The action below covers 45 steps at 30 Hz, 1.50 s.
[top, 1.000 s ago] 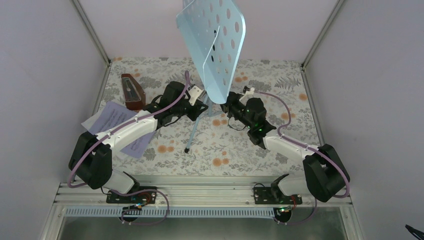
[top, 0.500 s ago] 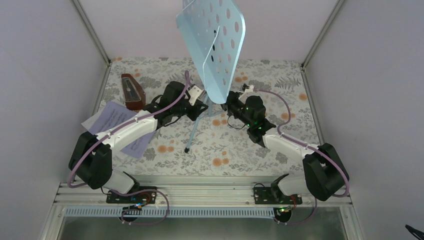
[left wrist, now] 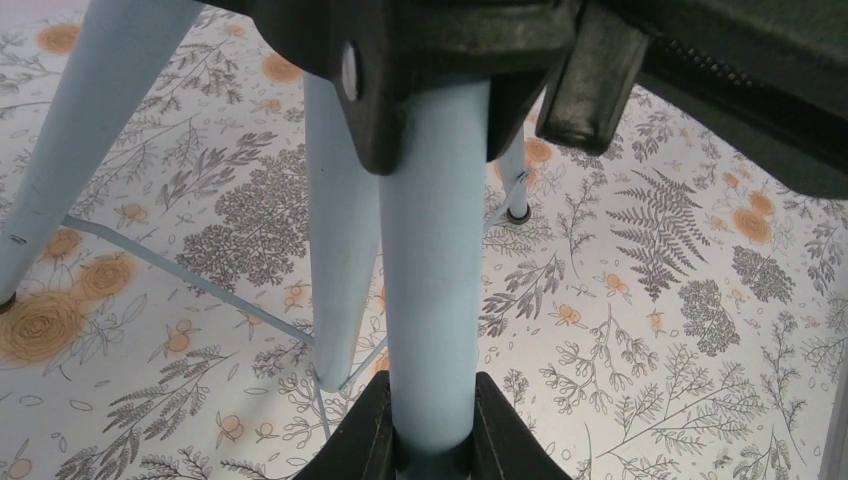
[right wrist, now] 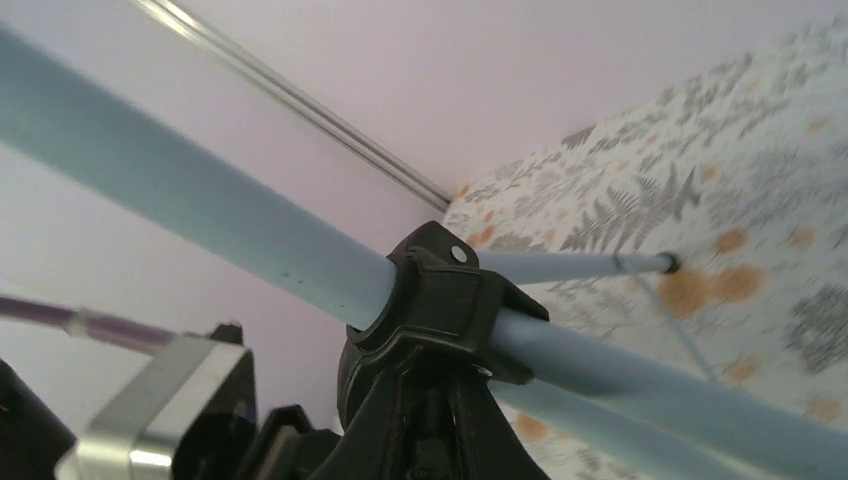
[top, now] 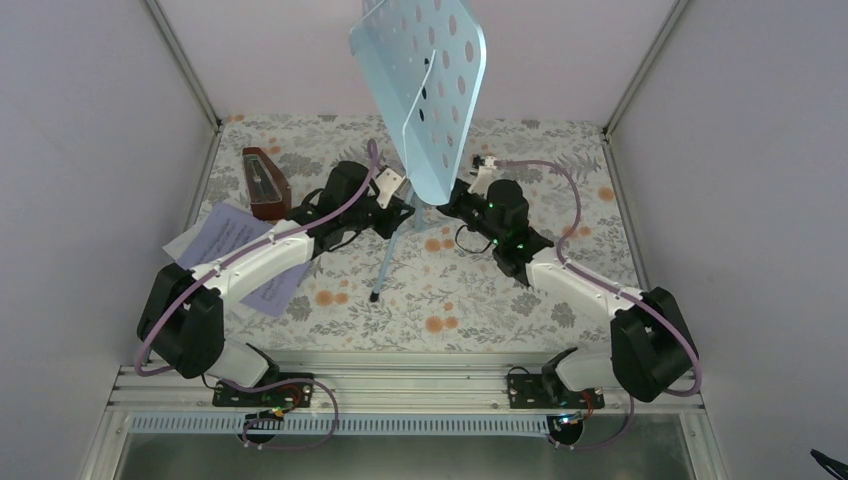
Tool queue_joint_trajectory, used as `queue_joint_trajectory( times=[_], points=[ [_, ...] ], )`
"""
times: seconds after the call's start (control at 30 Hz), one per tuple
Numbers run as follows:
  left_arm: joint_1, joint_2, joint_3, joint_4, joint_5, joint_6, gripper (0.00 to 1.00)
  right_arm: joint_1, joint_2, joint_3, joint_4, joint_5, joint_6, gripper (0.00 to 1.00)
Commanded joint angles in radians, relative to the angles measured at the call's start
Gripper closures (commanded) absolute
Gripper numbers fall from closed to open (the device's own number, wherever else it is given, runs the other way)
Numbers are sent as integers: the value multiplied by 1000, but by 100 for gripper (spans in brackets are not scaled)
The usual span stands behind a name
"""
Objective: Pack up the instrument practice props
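The pale-blue music stand (top: 420,90) stands tilted at mid-table on its tripod legs (top: 384,268). My left gripper (top: 404,212) is shut on its pole; in the left wrist view the pole (left wrist: 432,250) sits tight between my left gripper (left wrist: 434,380) jaws. My right gripper (top: 451,204) is shut under the stand's black collar (right wrist: 452,298); in the right wrist view that gripper (right wrist: 432,372) pinches a dark tab of it. The reddish-brown metronome (top: 265,185) stands at back left. Sheet-music pages (top: 225,235) lie beside it, partly under my left arm.
White enclosure walls with metal corner posts (top: 185,60) close in the floral table (top: 560,160) on three sides. A thin brace wire (left wrist: 190,280) links the stand's legs near the cloth. The stand's desk rises between both wrists.
My right gripper has moved up and left to the stand's collar and closed there. The stand's desk has tipped slightly left. The left arm holds still.
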Motion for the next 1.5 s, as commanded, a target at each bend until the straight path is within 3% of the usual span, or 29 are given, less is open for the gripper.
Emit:
queue_joint_trajectory(
  times=[0.0, 0.2, 0.4, 0.77, 0.83, 0.97, 1.17, 1.47],
  points=[
    [-6, 9, 15, -18, 2, 18, 98, 44, -11, 71, -90, 5, -446, 96],
    [-7, 8, 14, -17, -1, 17, 98, 91, -26, 109, -246, 95, -887, 96],
    [-7, 8, 15, -17, 1, 17, 98, 150, -58, 114, -316, 278, -1253, 96],
    [-8, 4, 14, -17, -1, 19, 98, 218, -41, 134, -309, 559, -1629, 92],
    [-7, 4, 14, -17, -2, 18, 98, 217, -63, 134, -312, 559, -1610, 86],
    [-7, 5, 13, -17, -5, 19, 98, 215, -178, 70, -262, 420, -1467, 59],
    [-7, 8, 11, -16, -9, 19, 98, 164, -350, -123, -67, 203, -1087, 34],
    [-9, 8, 12, -19, -14, 22, 98, 43, -358, -164, -35, 110, -444, 18]
  ],
)
